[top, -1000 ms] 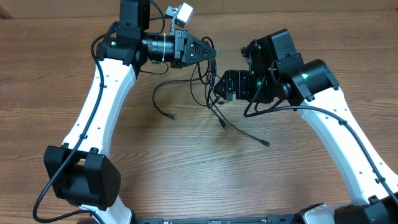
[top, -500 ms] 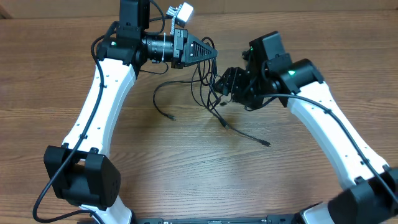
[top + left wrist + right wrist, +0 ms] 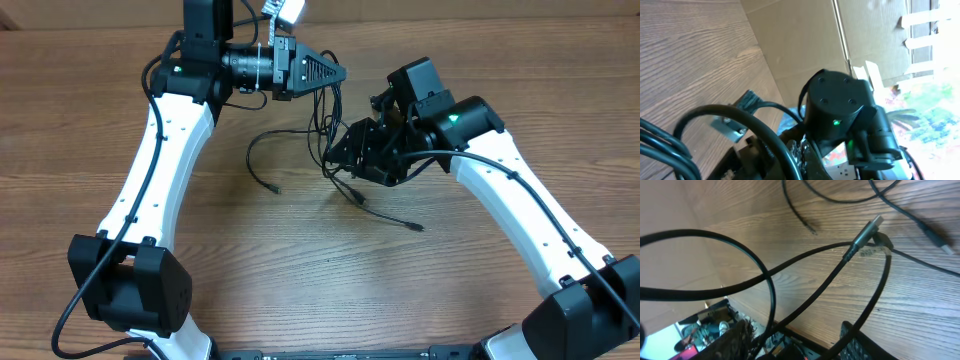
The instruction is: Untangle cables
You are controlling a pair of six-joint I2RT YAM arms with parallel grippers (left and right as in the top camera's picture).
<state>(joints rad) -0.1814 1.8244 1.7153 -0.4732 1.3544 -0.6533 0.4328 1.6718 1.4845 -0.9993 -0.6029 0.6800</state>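
Several thin black cables (image 3: pixel 322 125) hang in loops from my left gripper (image 3: pixel 338 72), which is shut on them above the table. Loose strands trail on the wood, one ending at a plug (image 3: pixel 277 187), another at a plug (image 3: pixel 419 227). My right gripper (image 3: pixel 334 152) sits low beside the hanging bunch. In the right wrist view, my right gripper (image 3: pixel 795 328) is open, with strands crossing the gap between its fingers (image 3: pixel 739 339). A silver-tipped plug (image 3: pixel 867 230) lies on the wood ahead of it. The left wrist view shows black cords (image 3: pixel 715 117) close up.
The wooden table (image 3: pixel 300 270) spreads around both arms. The right arm's dark joint (image 3: pixel 840 112) fills the left wrist view, with cardboard (image 3: pixel 805 35) behind it. The left arm's base (image 3: pixel 130 290) stands at the front left.
My right gripper has moved left, in under the hanging cables, and its jaws have narrowed. The left gripper has risen slightly with the bunch.
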